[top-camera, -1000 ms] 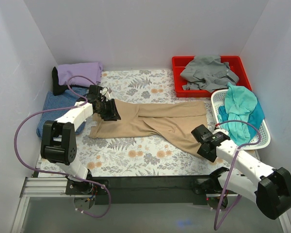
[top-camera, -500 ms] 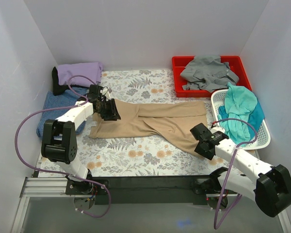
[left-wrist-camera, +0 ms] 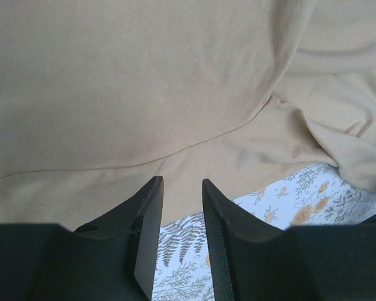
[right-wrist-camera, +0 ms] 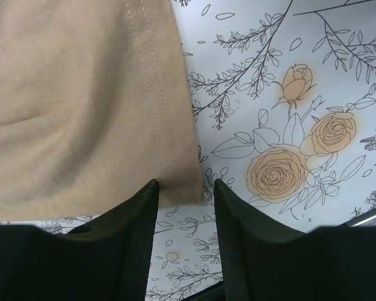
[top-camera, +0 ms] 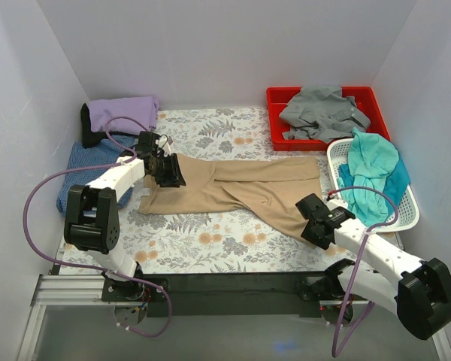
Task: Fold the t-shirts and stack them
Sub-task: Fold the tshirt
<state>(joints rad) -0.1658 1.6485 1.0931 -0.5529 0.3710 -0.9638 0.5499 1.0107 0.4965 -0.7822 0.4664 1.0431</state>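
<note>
The tan t-shirt point(top-camera: 233, 188) lies spread across the middle of the floral table. My left gripper point(top-camera: 169, 171) is open over its left end. In the left wrist view the gripper point(left-wrist-camera: 180, 185) straddles the cloth's edge point(left-wrist-camera: 144, 94) and holds nothing. My right gripper point(top-camera: 313, 218) is open at the shirt's near right corner. In the right wrist view the hemmed corner point(right-wrist-camera: 100, 113) lies just ahead of the gripper point(right-wrist-camera: 185, 185). The lavender shirt point(top-camera: 124, 113) and the textured blue shirt point(top-camera: 86, 169) lie at the far left. The grey shirt point(top-camera: 323, 111) and the teal shirt point(top-camera: 372, 169) are at the right.
The grey shirt lies in a red bin point(top-camera: 274, 98) at the back right. The teal shirt fills a white basket point(top-camera: 406, 218) at the right edge. A black object point(top-camera: 86, 124) stands by the lavender shirt. White walls close in the table on three sides.
My right gripper has shifted slightly at the tan shirt's near right corner. The left arm and the shirts have not moved.
</note>
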